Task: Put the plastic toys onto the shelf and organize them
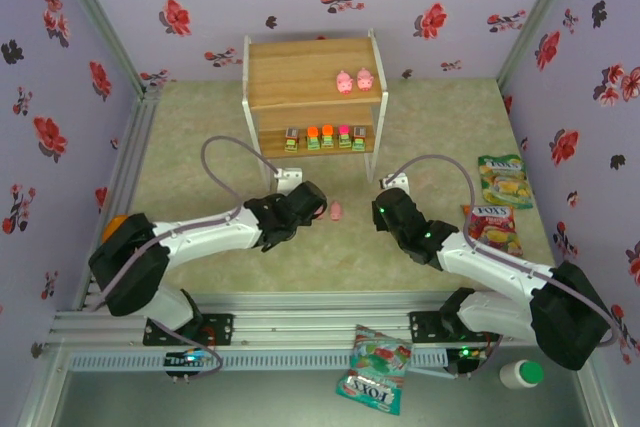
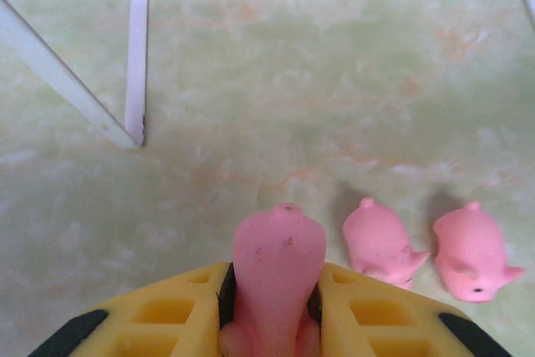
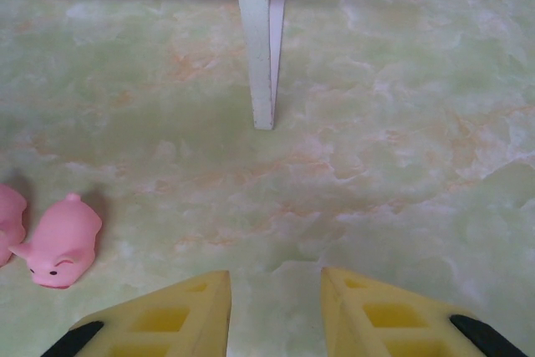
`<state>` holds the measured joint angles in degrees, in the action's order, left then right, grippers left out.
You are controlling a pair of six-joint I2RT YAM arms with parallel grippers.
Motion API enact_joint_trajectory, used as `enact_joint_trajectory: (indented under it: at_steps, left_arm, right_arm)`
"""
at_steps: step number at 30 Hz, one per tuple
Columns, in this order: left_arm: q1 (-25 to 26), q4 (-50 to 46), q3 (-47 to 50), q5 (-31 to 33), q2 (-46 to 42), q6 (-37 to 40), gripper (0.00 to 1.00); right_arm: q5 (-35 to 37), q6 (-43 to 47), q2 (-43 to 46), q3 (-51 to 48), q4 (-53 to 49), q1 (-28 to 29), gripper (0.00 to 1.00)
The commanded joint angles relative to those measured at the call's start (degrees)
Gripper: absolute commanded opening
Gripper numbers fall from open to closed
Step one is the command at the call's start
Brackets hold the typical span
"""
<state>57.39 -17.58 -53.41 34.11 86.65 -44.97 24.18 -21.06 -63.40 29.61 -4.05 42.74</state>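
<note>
A pink pig toy [image 2: 278, 261], smooth, rounded and rubbery-looking, is pinched in your left claw [image 2: 272, 286]. Its long body points forward out of the yellow fingers [image 2: 188, 311]. The shelf [image 1: 300, 67], pale wood boards on thin white legs, stands ahead of it, with two pigs [image 1: 353, 80] on its top board. Two more pigs [image 2: 380, 244] lie on the mottled green mat [image 2: 334, 81], just to the right. Your right claw [image 3: 274, 290] is spread and empty.

Five pink pigs [image 1: 344, 81], five little blocks [image 1: 327, 135], three snack bags [image 1: 503, 180], one shelf [image 1: 300, 72] and one white bottle [image 1: 522, 374] are counted.
</note>
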Motion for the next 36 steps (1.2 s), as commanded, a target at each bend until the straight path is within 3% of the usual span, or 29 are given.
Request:
enact_joint_trajectory:
  at_steps: [1, 19, 36]
  left_arm:
    - [0.51, -5.6, -3.4, 2.88, -3.0, 2.18, 0.31]
    - [0.96, -20.0, -24.14, 2.9, -6.6, 9.21, 0.32]
    - [0.82, -25.8, -48.57, 2.37, 3.6, 15.54, 0.33]
  right_arm:
    - [1.06, -0.2, -0.34, 0.32, 1.14, -0.41, 0.34]
    - [0.27, -0.38, -0.06, 0.4, 1.26, -0.4, 0.34]
    - [0.03, -0.56, 0.26, 0.29, 1.13, -0.4, 0.34]
